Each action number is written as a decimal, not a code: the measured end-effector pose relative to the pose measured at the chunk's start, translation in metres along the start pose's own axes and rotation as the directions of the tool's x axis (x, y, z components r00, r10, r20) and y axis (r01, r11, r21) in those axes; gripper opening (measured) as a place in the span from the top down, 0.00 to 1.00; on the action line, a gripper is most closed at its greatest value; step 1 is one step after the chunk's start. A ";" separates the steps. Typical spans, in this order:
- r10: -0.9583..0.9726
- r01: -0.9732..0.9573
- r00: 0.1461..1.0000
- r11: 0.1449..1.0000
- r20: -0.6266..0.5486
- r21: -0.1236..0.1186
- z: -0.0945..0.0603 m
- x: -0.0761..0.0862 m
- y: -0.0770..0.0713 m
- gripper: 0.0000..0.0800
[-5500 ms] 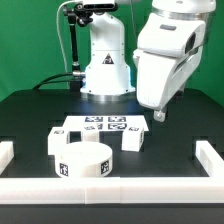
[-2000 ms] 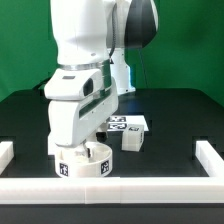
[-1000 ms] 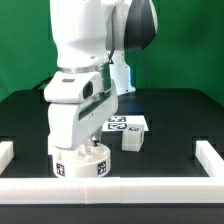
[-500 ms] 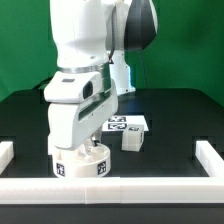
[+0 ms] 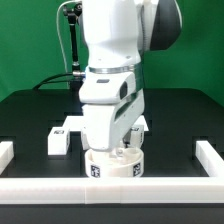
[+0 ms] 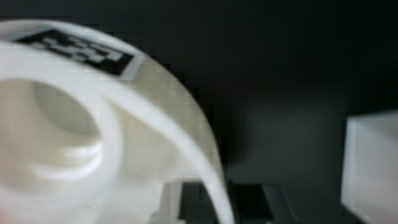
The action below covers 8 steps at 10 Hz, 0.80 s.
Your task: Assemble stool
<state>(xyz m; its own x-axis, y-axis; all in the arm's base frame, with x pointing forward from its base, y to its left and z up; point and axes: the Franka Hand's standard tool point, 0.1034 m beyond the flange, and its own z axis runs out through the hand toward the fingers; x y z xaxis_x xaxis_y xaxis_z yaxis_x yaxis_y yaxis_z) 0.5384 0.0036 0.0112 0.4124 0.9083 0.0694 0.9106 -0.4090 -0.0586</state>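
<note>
The white round stool seat (image 5: 113, 167) lies on the black table near the front rail, with a tag on its side. My gripper (image 5: 113, 150) reaches straight down onto it and is shut on its rim. In the wrist view the seat (image 6: 89, 120) fills the left half of the picture, and its thin rim wall runs between the two dark fingers of the gripper (image 6: 222, 205). One white leg (image 5: 58, 142) stands to the exterior view's left of the seat. Another leg (image 5: 138, 130) shows partly behind the arm. A white block (image 6: 374, 150), probably a leg, is beside the seat.
The marker board (image 5: 73, 125) lies flat behind the left leg. White border rails run along the front (image 5: 60, 190), the left (image 5: 7, 152) and the right (image 5: 209, 155) of the black table. The robot base stands at the back.
The arm and the seat have shifted together toward the exterior view's right along the front rail. The left leg, hidden before by the arm, is now in view.
</note>
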 end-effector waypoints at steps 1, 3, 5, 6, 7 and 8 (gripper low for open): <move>0.011 -0.011 1.000 1.000 -0.001 -0.009 0.001 0.016 -0.003 0.96; 0.031 -0.031 0.999 0.999 -0.005 -0.017 0.003 0.042 -0.006 0.96; 0.033 -0.033 0.999 0.999 -0.006 -0.017 0.003 0.052 -0.005 0.96; 0.037 -0.038 0.999 0.999 -0.007 -0.015 0.003 0.057 -0.006 0.96; 0.049 -0.049 0.999 0.999 -0.009 -0.015 0.004 0.062 -0.005 0.96; 0.062 -0.062 0.998 0.998 -0.015 -0.019 0.004 0.071 -0.004 0.96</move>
<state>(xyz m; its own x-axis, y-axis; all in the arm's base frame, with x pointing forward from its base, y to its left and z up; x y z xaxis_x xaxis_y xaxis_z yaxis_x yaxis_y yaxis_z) 0.5641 0.0696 0.0126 0.4682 0.8799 0.0808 0.8836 -0.4662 -0.0436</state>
